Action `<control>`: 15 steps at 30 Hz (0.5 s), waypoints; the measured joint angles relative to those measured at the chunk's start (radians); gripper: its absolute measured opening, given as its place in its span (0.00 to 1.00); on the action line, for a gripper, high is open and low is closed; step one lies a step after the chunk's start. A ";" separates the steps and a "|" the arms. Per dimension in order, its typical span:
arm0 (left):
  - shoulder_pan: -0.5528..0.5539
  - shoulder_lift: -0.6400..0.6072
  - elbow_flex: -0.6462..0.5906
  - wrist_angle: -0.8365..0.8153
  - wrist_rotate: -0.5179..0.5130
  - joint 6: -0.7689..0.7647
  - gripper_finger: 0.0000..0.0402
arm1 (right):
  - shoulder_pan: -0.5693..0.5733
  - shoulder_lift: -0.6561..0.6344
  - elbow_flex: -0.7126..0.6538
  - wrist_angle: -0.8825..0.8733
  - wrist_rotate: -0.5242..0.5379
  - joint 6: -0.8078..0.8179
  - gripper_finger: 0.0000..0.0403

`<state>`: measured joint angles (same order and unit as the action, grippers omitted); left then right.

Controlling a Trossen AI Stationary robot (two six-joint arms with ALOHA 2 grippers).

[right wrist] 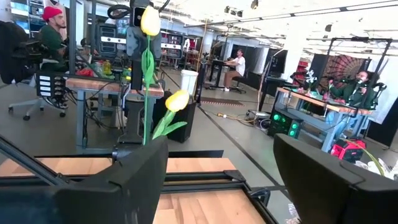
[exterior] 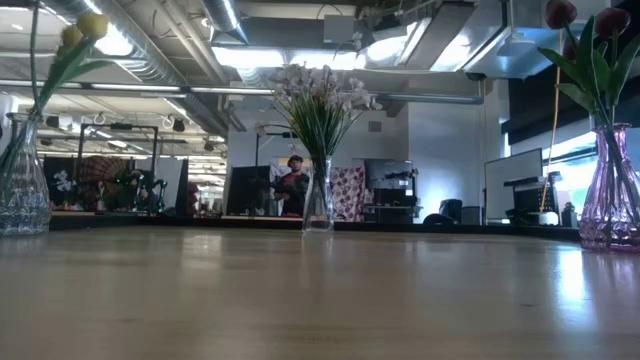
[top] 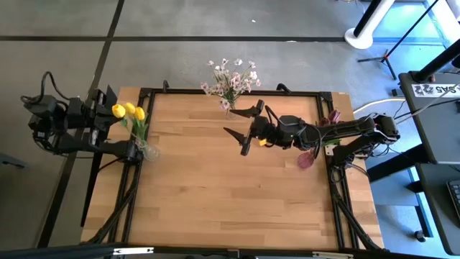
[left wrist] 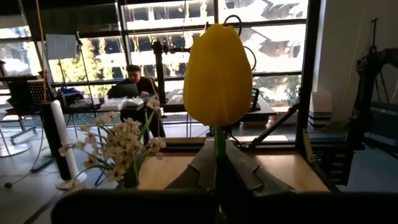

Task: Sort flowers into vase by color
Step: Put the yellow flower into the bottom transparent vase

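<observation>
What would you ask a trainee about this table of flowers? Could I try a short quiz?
1. True or false: the right end effector is open and holds nothing.
2. Which flowers stand in the pink vase? A: yellow tulips. B: maroon tulips. C: pale blossoms.
3. Fill in: the number of vases standing on the table is ___.
Key: 1 true; 2 B; 3 three.
</observation>
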<state>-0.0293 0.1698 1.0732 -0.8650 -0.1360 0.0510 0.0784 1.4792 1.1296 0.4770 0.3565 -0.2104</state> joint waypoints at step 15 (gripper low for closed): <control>0.000 0.000 0.012 0.001 0.052 -0.024 0.01 | 0.000 0.000 0.000 0.000 0.002 0.000 0.72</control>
<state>-0.0295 0.1696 1.0847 -0.8644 -0.0837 0.0268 0.0784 1.4792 1.1294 0.4767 0.3588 -0.2104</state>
